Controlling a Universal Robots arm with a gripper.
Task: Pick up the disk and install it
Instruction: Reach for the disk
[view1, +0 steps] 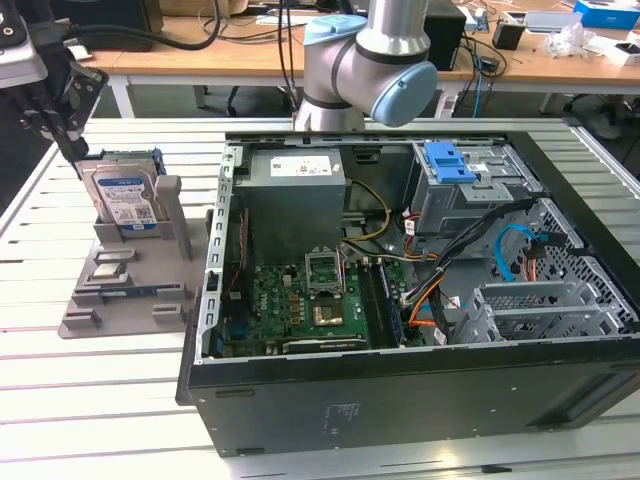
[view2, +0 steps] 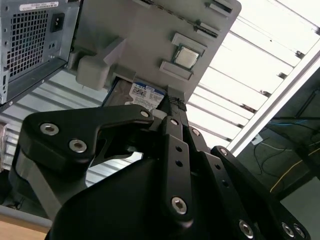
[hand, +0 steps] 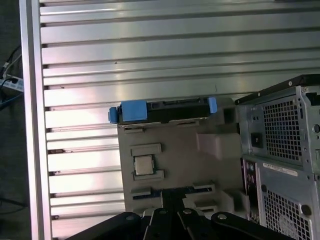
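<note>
At the rear of the grey stand (view1: 110, 290), the disk (view1: 125, 197) stands on edge in its slot, clipped in its blue carrier frame (hand: 134, 111). Its labelled face looks out over the stand's flat deck and its top edge runs across the stand's width. The arm's gripper (view1: 72, 148) hangs above the stand's rear corner on the exterior view's left, just off that end of the disk and higher than it. From there the disk lies below it and toward the exterior view's right. In both wrist views the gripper (view2: 173, 102) appears drawn closed to a single tip, with nothing in its grasp and apparently clear of the disk. The open computer case (view1: 400, 390) lies beside the stand, on its far side from the gripper.
</note>
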